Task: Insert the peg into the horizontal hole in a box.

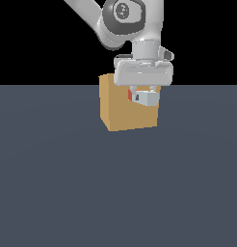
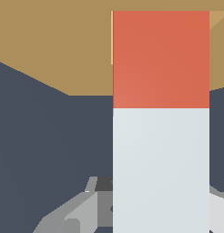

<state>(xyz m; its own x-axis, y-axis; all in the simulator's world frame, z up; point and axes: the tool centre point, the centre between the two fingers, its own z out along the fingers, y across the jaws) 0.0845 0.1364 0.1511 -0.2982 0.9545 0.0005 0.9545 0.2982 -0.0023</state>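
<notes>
Above the dark blue-grey floor point(image 1: 115, 193), we see the white Panda arm point(image 1: 125, 24) reach down in front of the tan box point(image 1: 118, 108), its gripper point(image 1: 143, 95) level with the box's upper half. Between the fingers sits the peg point(image 1: 145, 98), pinched at its pale grey half, whose square end faces the exterior camera; a sliver of the red-orange half shows just behind it, toward the exterior view's left. We judge the fingers pressed against the peg's sides, with the bar held clear of the floor.

From the wrist camera, we look along the peg point(image 2: 161, 123): the white half fills the near part of the picture and the red-orange half runs on toward the box point(image 2: 54, 50). Its red end meets the tan face, where a thin lighter edge of the hole point(image 2: 112, 38) shows beside the bar. Whether the tip has entered the opening or merely touches the face, we cannot tell. Grey parts of the gripper fingers point(image 2: 86, 209) flank the white half.
</notes>
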